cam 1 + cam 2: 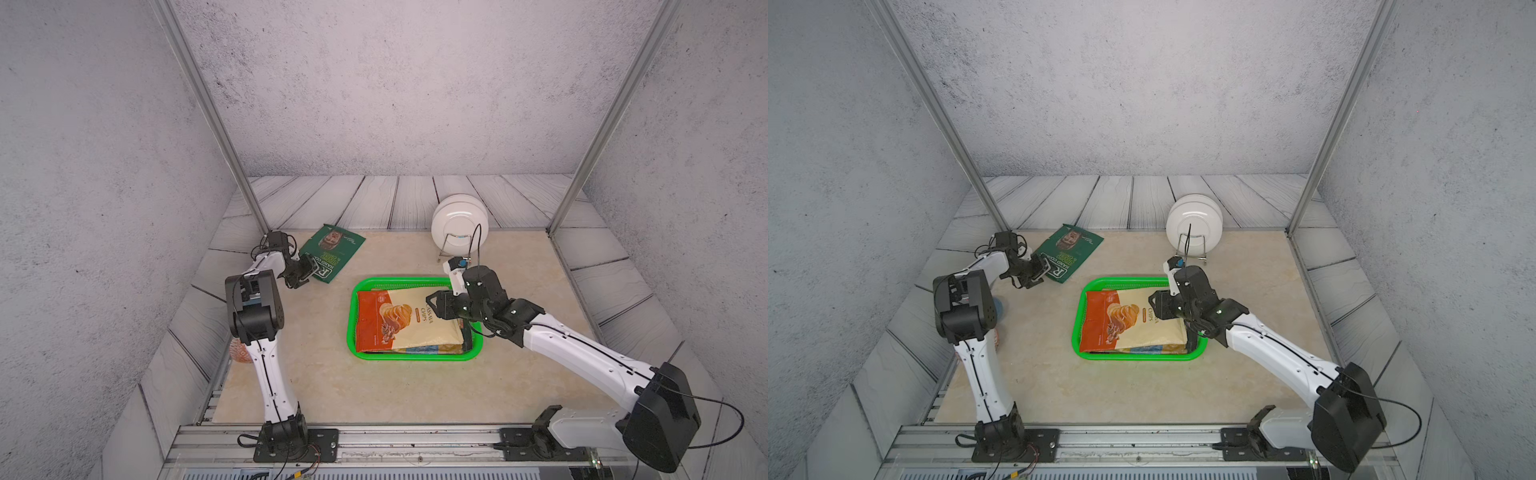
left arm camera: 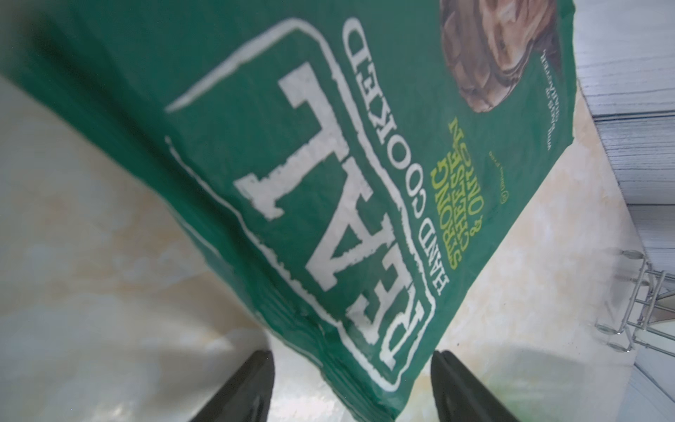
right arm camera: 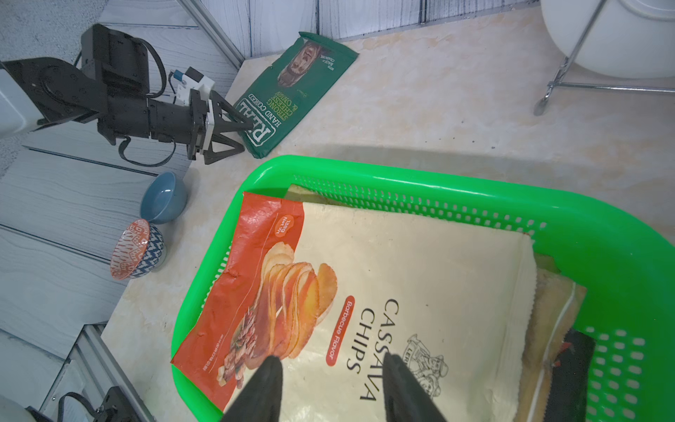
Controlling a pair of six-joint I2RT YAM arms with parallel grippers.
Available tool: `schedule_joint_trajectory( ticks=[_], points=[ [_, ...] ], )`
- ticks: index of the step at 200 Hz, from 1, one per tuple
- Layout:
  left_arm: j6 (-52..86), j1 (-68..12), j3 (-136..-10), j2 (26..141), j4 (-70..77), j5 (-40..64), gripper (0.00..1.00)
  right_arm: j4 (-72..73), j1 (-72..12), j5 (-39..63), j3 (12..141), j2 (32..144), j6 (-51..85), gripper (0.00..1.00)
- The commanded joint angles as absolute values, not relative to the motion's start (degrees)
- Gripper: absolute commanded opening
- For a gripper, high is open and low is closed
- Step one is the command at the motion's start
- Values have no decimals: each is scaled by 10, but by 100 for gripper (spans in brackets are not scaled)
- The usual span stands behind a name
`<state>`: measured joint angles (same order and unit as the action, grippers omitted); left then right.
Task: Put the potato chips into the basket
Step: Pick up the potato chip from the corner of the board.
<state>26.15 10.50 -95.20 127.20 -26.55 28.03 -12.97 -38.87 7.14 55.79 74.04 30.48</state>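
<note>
Some bags (image 1: 409,322) lie in the basket (image 1: 399,281); one green bag (image 1: 332,257) is outside (the last, it seems). Around its edge the left gripper (image 2: 352,360) is spread; the right gripper (image 3: 328,383) is spread, empty.

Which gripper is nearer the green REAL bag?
Left. The left gripper is at a corner of the REAL chip bag, jaws open around it; the right gripper hangs over the cassava chips bag in the green basket.

We read "REAL", "HAND COOKED" and "STRONG CHEESE & ONION" on the green bag (image 2: 328,182) near the far left corner of the table (image 3: 438,109). The cream-and-orange bag (image 3: 420,263) in the basket (image 3: 584,234) carries "CASSAVA CHIPS", "Barbecue Flavor" and a small "Net Wt." badge whose figure we cannot make out.
</note>
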Motion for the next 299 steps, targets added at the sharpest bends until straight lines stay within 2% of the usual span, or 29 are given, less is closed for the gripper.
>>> schedule_joint_trajectory(
  ticks=[1,67,88,106,115,132,144,154,181,299],
  points=[
    [305,107,-961,1289,-241,293,74,-124,-387,69,554,715,309,49],
    [367,106,-966,1322,-206,290,71,-137,-387,64,557,700,308,49],
    [387,106,-962,1329,-194,283,67,-136,-388,60,555,691,307,49],
    [396,106,-963,1335,-190,273,57,-134,-387,57,554,686,307,49],
    [398,107,-962,1337,-185,270,45,-134,-388,58,554,684,307,49],
    [397,107,-962,1337,-182,268,31,-137,-388,58,555,682,307,49],
    [393,107,-960,1331,-180,267,26,-140,-388,58,556,681,306,49],
    [384,107,-958,1324,-180,267,15,-141,-388,57,556,681,304,49],
    [345,107,-956,1296,-182,263,0,-143,-387,57,554,677,301,49],
    [73,105,-981,1102,-315,324,0,-138,-388,33,517,620,288,49]
  ],
)
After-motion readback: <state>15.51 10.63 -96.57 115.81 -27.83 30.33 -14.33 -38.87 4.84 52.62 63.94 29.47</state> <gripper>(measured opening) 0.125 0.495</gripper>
